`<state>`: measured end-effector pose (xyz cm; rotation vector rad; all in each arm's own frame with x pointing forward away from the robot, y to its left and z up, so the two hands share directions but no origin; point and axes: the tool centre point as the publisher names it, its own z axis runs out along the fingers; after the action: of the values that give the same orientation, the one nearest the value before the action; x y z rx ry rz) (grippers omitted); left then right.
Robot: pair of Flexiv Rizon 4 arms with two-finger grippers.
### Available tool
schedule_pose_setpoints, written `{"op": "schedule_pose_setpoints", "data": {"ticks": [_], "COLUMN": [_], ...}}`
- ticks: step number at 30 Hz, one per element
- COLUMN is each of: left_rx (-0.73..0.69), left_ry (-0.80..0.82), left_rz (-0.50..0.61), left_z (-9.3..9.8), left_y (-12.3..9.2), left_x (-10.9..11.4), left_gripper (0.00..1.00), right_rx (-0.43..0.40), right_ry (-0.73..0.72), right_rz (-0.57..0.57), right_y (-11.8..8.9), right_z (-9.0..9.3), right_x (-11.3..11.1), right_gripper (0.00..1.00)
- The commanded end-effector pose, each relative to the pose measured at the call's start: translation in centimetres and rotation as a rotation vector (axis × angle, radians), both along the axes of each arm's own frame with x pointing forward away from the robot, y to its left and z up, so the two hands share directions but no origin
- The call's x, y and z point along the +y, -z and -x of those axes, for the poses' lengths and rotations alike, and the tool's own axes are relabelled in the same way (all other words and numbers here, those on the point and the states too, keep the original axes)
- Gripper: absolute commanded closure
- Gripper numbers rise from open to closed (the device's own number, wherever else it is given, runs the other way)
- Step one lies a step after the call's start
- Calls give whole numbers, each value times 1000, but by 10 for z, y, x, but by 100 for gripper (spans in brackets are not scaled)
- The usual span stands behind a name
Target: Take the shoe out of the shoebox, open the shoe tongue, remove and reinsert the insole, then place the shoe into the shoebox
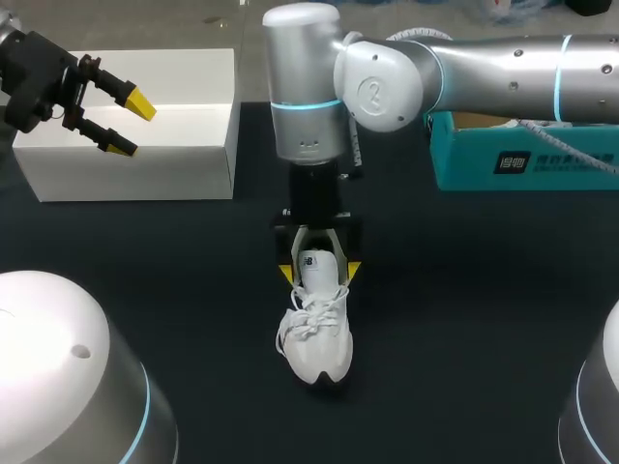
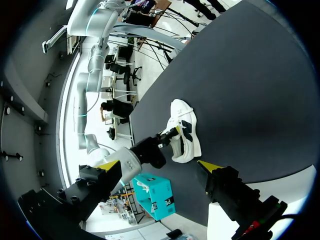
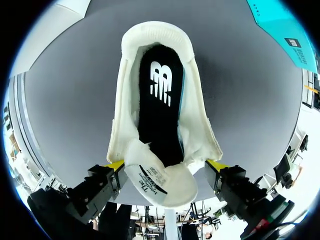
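The right claw (image 1: 319, 273) hangs at a tilt over the white sneaker (image 1: 319, 338), which stands upright on the black table (image 1: 464, 319), out of the teal shoebox (image 1: 522, 159) that sits well off to the claw's side. Its fingers are spread wide with one yellow tip on each flank of the shoe at the throat. The tips lie close against the upper, but I cannot tell whether they press on it.

From the wrist, the sneaker's long axis runs crosswise to the line between the two tips. The folded-back tongue (image 3: 160, 182) lies right between the fingers, and the black insole (image 3: 160, 110) stretches ahead of the claw toward the heel collar, with the toe behind it. As I judge it, closing here would squeeze the sides rather than catch the insole, so the claw must shift ahead along the axis, or turn, to pinch the insole's edge.

The left claw (image 1: 131, 124), fingers apart and empty, hovers over a white box (image 1: 174, 116), far from the shoe. The right arm is plainly nearer.
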<state>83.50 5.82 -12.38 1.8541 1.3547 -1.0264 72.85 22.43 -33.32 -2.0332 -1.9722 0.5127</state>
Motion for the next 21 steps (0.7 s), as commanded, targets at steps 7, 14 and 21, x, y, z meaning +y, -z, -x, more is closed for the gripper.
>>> {"op": "schedule_pose_setpoints", "data": {"ticks": [7, 14, 21], "left_rx": [0, 0, 0], "left_ry": [2, 2, 2], "left_rz": [-2, -2, -2], "left_z": [0, 0, 0], "left_y": [0, 0, 0], "left_x": [1, 1, 1], "left_gripper": [0, 0, 0], "right_rx": [-23, -78, -91], "right_ry": [13, 2, -20], "right_rz": [-31, -51, -71], "right_y": [-13, -31, -38], "right_z": [21, 26, 32], "right_x": [-11, -11, -8], "right_gripper": [0, 73, 100]}}
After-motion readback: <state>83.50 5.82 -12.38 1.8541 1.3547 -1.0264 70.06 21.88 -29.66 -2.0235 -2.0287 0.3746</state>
